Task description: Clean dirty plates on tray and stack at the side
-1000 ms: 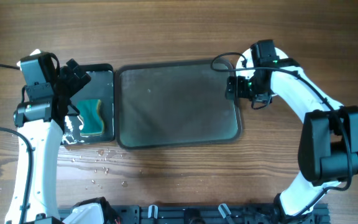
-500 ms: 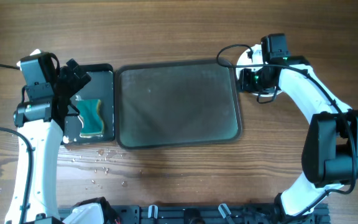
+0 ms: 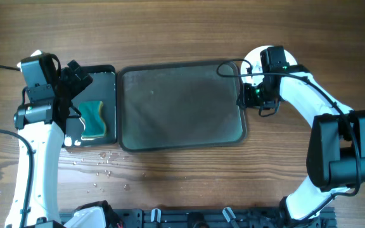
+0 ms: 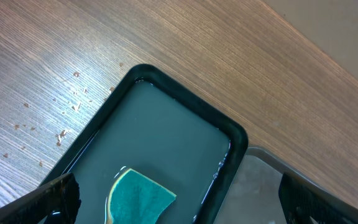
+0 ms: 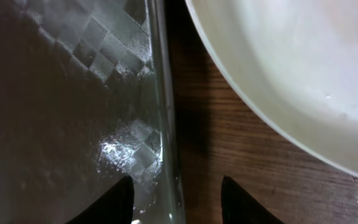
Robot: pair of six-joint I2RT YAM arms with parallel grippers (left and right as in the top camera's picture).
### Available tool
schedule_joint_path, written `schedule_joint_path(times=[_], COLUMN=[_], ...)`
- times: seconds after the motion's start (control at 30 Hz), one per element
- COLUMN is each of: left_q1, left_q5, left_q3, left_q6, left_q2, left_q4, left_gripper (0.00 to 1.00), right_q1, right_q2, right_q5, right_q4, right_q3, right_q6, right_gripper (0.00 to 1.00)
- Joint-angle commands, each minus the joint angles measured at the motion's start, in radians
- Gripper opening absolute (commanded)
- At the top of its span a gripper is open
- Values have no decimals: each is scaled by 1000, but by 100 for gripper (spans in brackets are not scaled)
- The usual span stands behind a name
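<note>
The right gripper is held low over the short right rim of the tray, with its fingers partly apart and nothing clasped between them. No plates are left on the tray, and its long axis runs across the table away from this gripper towards the other arm. The plate lies off the tray, just ahead of the right gripper and slightly to its outer side, parted from the rim by a strip of bare wood. Being round, it offers no long axis, so it is judged that any further move would turn on its near edge, which curves away from the fingertips. The right arm is plainly the nearer one. The left gripper is spread wide and empty far across the tray, above a small black tray holding a green sponge that lies just below its fingers. From overhead the plate is mostly hidden under the right arm, and it cannot be told whether one plate or a stack lies there. The right wrist view shows the wet, clean-looking surface and the gap to the rim, but not the full outline. The work is judged to be near its end.
</note>
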Motion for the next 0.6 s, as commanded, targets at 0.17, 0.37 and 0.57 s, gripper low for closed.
schedule_joint_path(times=[0.17, 0.37, 0.57], left_q1=[3, 3, 3], left_q5=[1, 1, 1], left_q3=[10, 10, 10], left_q6=[-14, -14, -14], left_q2=[-18, -18, -18], left_q4=[2, 2, 2], left_gripper=[100, 100, 100], right_q1=[0, -21, -35], right_q2=[-31, -79, -74], right_q5=[-53, -26, 255], right_q4=[23, -3, 91], right_q3=[-12, 94, 85], right_q6=[-4, -22, 12], right_gripper=[37, 6, 4])
